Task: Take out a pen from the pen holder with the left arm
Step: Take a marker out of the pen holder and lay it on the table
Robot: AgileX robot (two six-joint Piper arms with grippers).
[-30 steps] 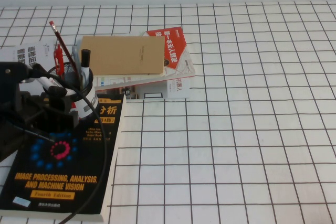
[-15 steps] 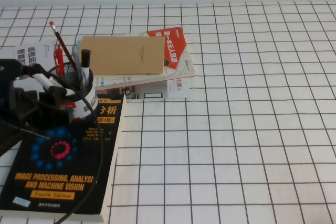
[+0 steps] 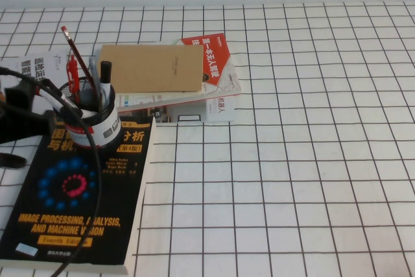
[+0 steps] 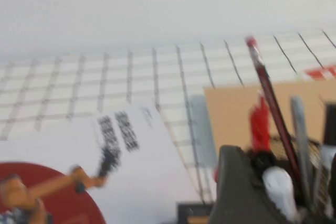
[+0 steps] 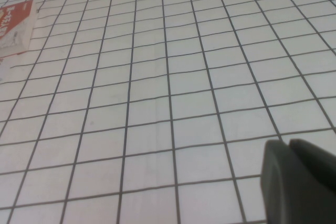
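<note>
The pen holder [image 3: 97, 124], a black mesh cup with a white band, stands on the top edge of a black textbook [image 3: 78, 205] at the left. In it are a red pencil [image 3: 72, 48], a red pen [image 3: 72, 74], a black marker [image 3: 105, 77] and a white pen [image 3: 59, 100] that leans out to the left. My left gripper [image 3: 47, 120] is just left of the cup, reaching to its rim; one dark finger [image 4: 236, 192] lies against it. My right gripper [image 5: 302, 182] hangs low over bare grid cloth, fingers together, holding nothing.
A brown notebook [image 3: 152, 68] lies on a red-and-white book [image 3: 217, 56] and another book behind the holder. White printed paper [image 3: 32, 66] lies at the far left. A black cable [image 3: 97, 180] loops over the textbook. Grid-patterned cloth [image 3: 292, 180] covers the table.
The left gripper has closed in and pulled back to the left, off the textbook's top corner. The white pen now shows more of its length outside the cup.
</note>
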